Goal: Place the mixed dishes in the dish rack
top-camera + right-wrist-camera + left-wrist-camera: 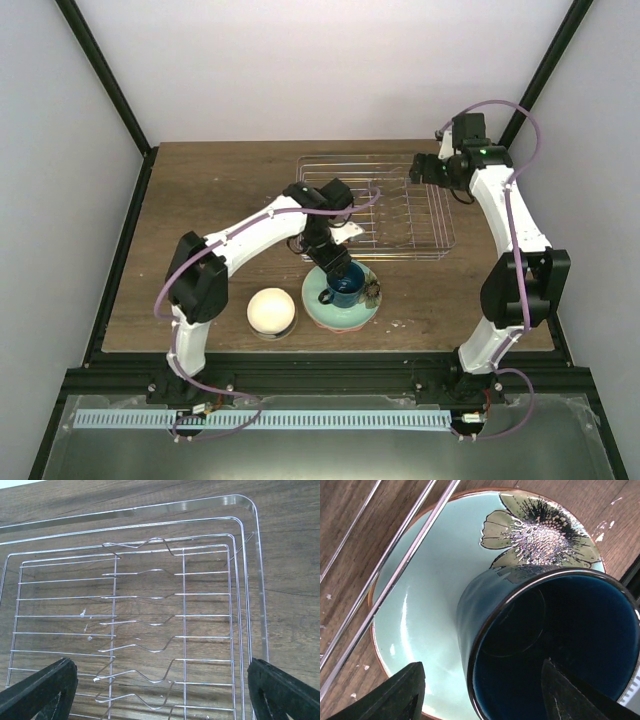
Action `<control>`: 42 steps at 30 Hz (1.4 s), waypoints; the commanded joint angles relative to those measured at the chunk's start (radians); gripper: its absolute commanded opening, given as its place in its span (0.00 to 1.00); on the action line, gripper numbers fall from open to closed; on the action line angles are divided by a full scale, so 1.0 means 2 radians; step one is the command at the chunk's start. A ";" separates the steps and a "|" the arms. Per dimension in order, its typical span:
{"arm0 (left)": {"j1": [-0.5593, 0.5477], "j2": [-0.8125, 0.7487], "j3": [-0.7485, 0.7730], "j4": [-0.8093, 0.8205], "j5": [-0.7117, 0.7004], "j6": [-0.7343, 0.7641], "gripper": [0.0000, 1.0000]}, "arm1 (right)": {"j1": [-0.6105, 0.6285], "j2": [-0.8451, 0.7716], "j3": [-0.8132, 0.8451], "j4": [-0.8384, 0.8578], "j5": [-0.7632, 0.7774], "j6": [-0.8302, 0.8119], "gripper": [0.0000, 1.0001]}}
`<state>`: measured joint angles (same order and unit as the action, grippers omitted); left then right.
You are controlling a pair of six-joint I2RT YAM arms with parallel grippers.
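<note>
The dark blue mug [347, 287] stands upright on the mint-green flower-marked plate [322, 303], in front of the chrome dish rack [400, 235]. My left gripper [336, 266] is open right above the mug. In the left wrist view its gripper [480, 702] straddles the mug's [520, 615] near wall: one finger [395, 695] is outside over the plate [430, 600], the other finger [570, 695] is inside the mug. My right gripper [428, 170] is open and empty over the rack's far right corner [185, 595]. The cream-white bowl [270, 311] sits left of the plate. The mint-green bowl and the pink-red plate are out of view.
The rack's near rim wires [395, 575] run just beside the plate. The rack holds no dishes in the parts that show. Black frame posts stand at the table's sides and back corners. Bare wood lies left of the rack and behind the bowl.
</note>
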<state>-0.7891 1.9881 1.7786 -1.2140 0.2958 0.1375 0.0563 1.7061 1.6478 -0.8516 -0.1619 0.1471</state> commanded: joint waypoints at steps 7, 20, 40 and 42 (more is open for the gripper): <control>-0.007 0.023 0.011 -0.006 0.006 0.012 0.48 | 0.003 -0.006 0.000 -0.007 0.008 -0.003 0.94; -0.008 0.030 0.009 0.000 0.013 0.011 0.07 | 0.003 0.003 -0.001 -0.005 0.012 -0.011 0.94; 0.119 -0.102 0.025 0.101 0.220 -0.078 0.00 | 0.003 -0.027 -0.051 0.069 -0.132 -0.011 0.94; 0.149 -0.121 0.003 0.162 0.256 -0.127 0.00 | 0.003 -0.046 -0.075 0.100 -0.169 -0.010 0.94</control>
<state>-0.5797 1.8462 1.7931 -1.1149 0.5892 0.0448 0.0559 1.6997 1.5547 -0.7605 -0.3344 0.1314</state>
